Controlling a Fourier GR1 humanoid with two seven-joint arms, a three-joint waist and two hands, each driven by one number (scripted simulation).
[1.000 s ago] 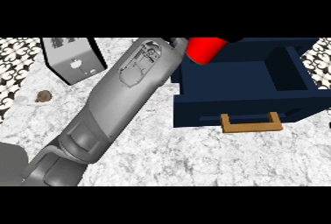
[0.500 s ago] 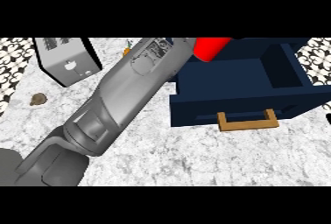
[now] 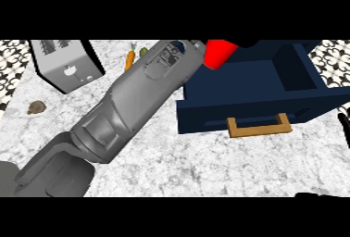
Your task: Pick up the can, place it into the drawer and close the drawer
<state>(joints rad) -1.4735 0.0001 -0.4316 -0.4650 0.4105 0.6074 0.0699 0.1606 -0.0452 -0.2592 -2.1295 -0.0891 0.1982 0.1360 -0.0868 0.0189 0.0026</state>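
Note:
The red can hangs at the end of my left forearm, over the back left corner of the open navy drawer. My left hand is mostly hidden; only a black bit shows beside the can, curled against it. The drawer is pulled out toward me, its wooden handle on the front. Black slivers of my right hand show at the right edge.
A silver toaster stands at the back left. A carrot and a green item lie behind my forearm. A small brown lump sits near the left edge of the marble counter.
My left forearm has stretched a little further up and right. The can stays over the drawer's back left corner. The drawer has not moved.

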